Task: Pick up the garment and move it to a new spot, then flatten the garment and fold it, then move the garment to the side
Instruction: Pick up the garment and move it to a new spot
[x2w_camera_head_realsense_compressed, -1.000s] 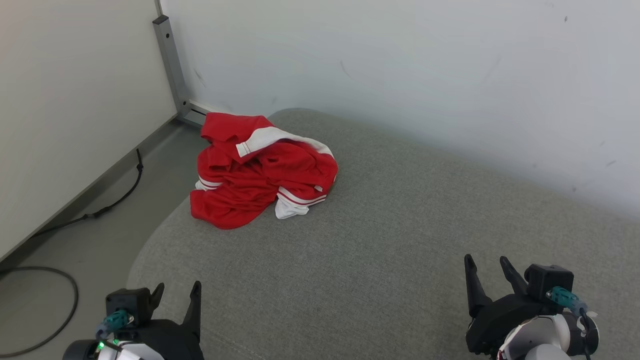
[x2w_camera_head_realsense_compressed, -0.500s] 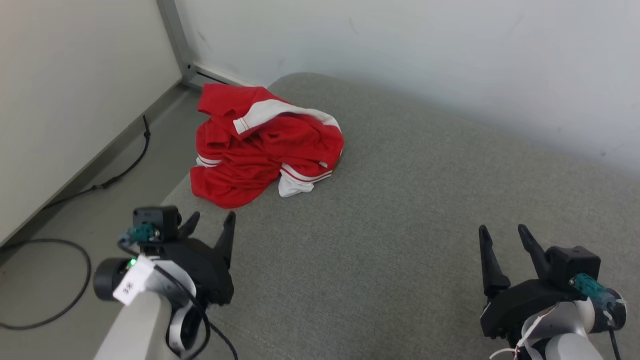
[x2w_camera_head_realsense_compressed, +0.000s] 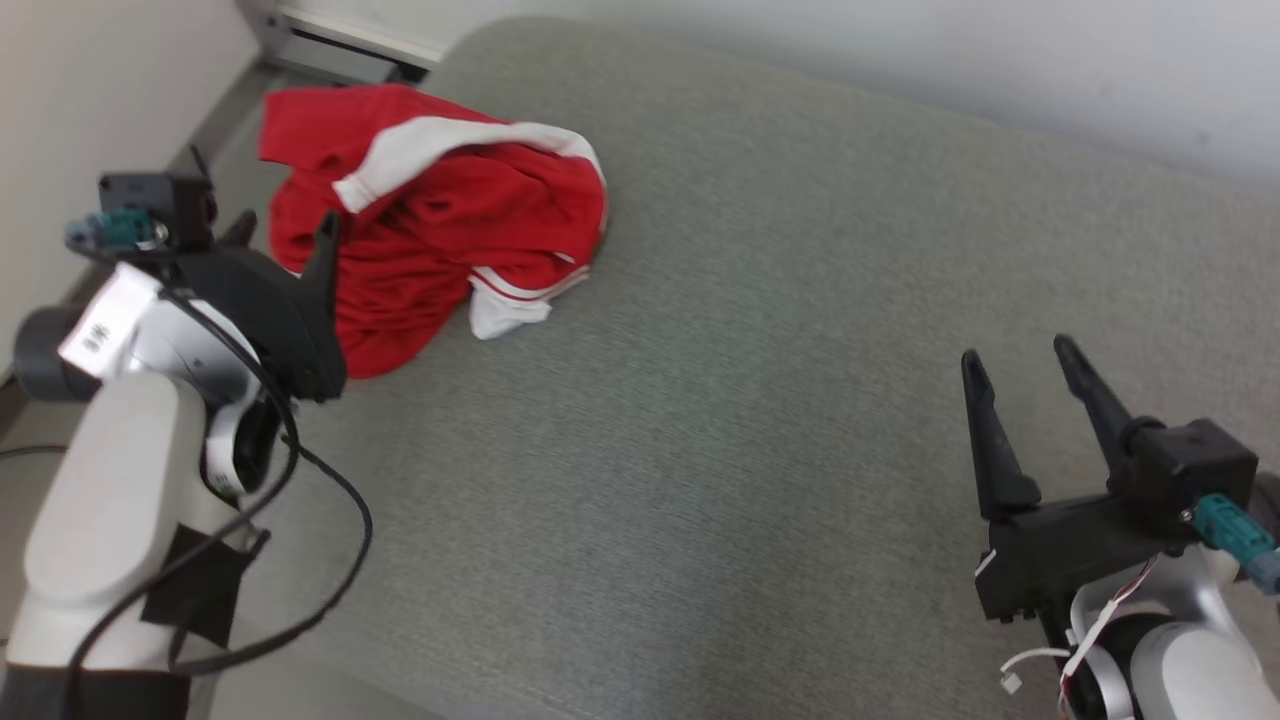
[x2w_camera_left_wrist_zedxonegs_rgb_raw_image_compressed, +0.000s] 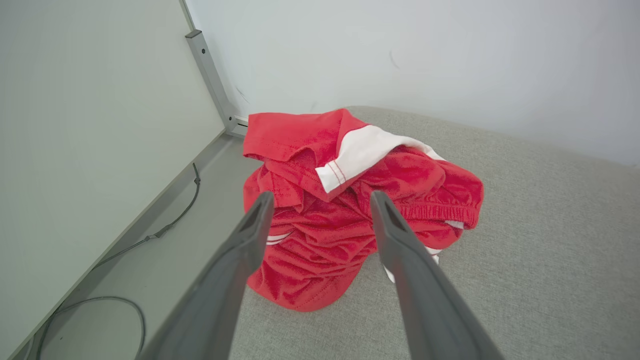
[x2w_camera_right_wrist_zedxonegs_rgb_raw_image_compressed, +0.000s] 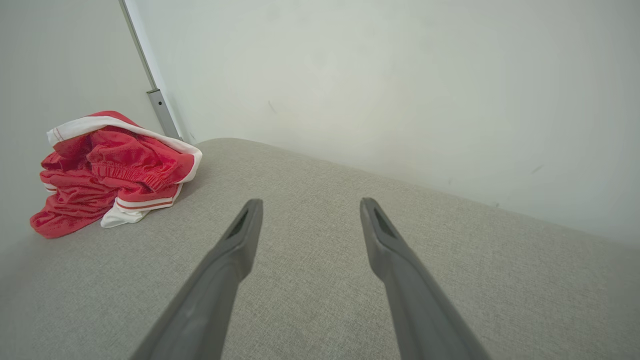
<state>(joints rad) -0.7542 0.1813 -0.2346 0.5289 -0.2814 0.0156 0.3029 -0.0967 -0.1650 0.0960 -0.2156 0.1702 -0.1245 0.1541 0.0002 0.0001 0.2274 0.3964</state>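
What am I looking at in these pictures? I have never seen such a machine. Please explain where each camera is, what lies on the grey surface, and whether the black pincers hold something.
It is a wheeled robot with two arms, each ending in a gripper with two long dark fingers. The head view comes from a camera on its head, looking down: the left gripper is at the left, the right gripper at the lower right. Each wrist view comes from a camera on that arm's wrist, looking along its own fingers. On the grey padded surface lies one crumpled red garment with white trim. Both grippers are open and hold nothing. The left one points at the garment; the right one is over bare surface.
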